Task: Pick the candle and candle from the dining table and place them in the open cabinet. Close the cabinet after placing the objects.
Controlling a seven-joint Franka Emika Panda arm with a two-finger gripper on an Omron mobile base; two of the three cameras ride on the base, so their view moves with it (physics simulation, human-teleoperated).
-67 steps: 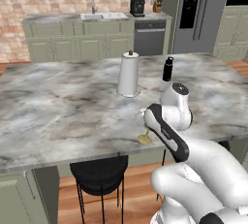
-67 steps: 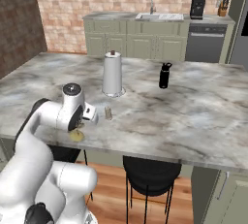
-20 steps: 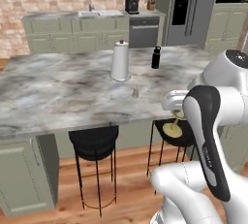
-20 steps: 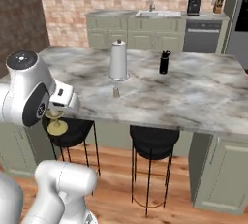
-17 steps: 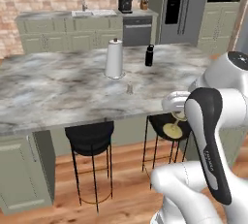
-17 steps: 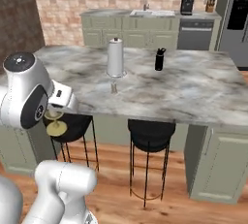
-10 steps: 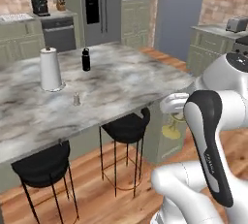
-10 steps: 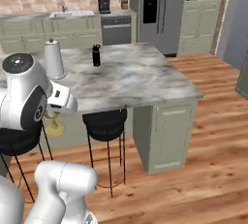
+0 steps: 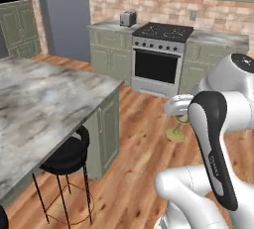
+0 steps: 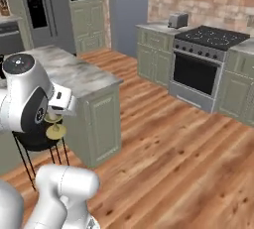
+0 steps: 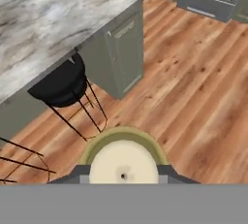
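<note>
Base cams behind me, facing the stove at 12 o'clock; hand cam looks down close over the held candle.

Home kitchen: black-doored oven range, sage-green cupboards, marble dining table, bar stool.

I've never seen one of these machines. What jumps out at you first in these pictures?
The big white arm, holding a cream candle on a gold holder in its gripper above the wooden floor. The marble dining table stands to the left with a black stool beneath it, and a black-fronted stove sits against the brick wall.
</note>
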